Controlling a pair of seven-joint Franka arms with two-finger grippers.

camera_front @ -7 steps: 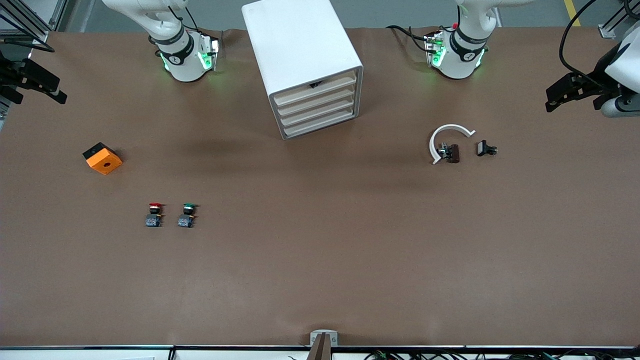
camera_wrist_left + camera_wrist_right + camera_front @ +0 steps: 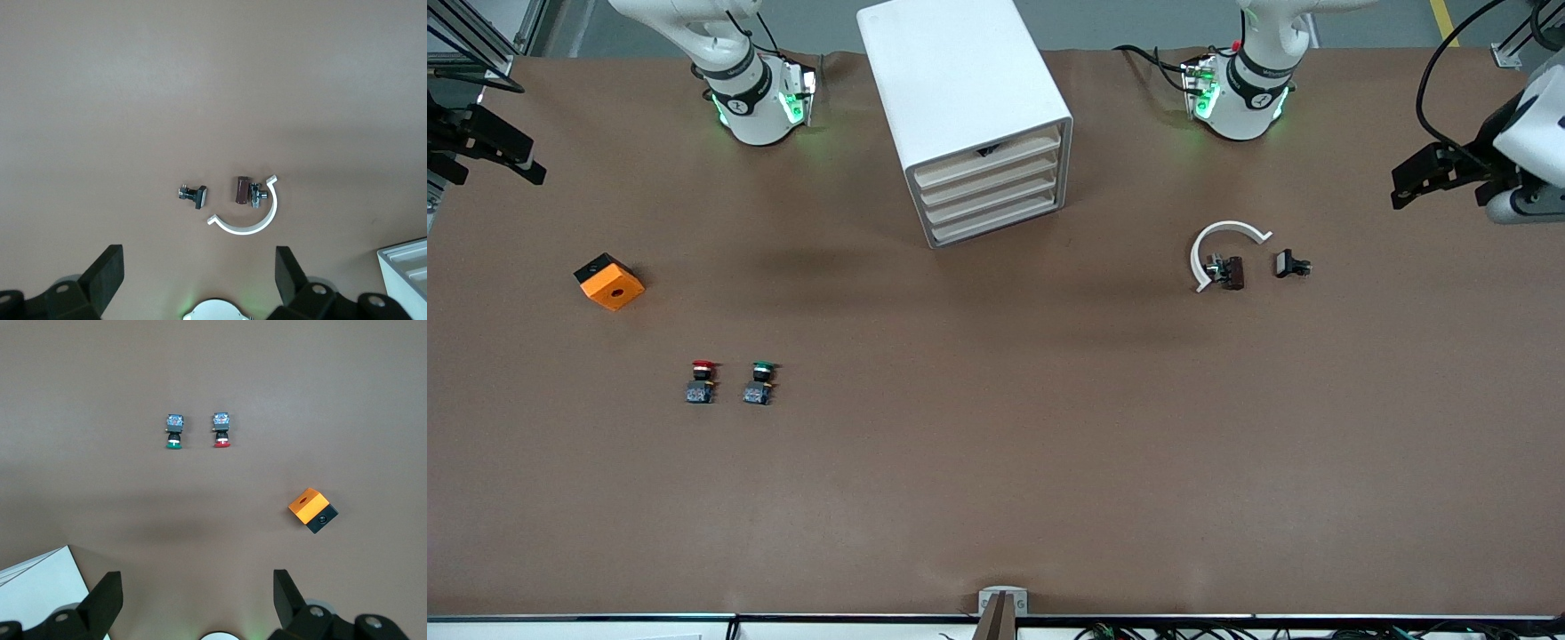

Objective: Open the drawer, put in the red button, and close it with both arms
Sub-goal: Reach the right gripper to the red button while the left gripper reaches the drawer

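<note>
The red button stands on the brown table beside the green-capped button, toward the right arm's end; it also shows in the right wrist view. The white drawer cabinet stands between the two arm bases, all its drawers shut. My right gripper hangs open and empty high over the right arm's end of the table, and shows in its own wrist view. My left gripper hangs open and empty over the left arm's end, and shows in its own wrist view.
An orange block lies farther from the camera than the buttons. A white C-shaped ring, a brown part and a small black part lie toward the left arm's end.
My left gripper has shifted slightly over its end of the table. Nothing on the table has moved.
</note>
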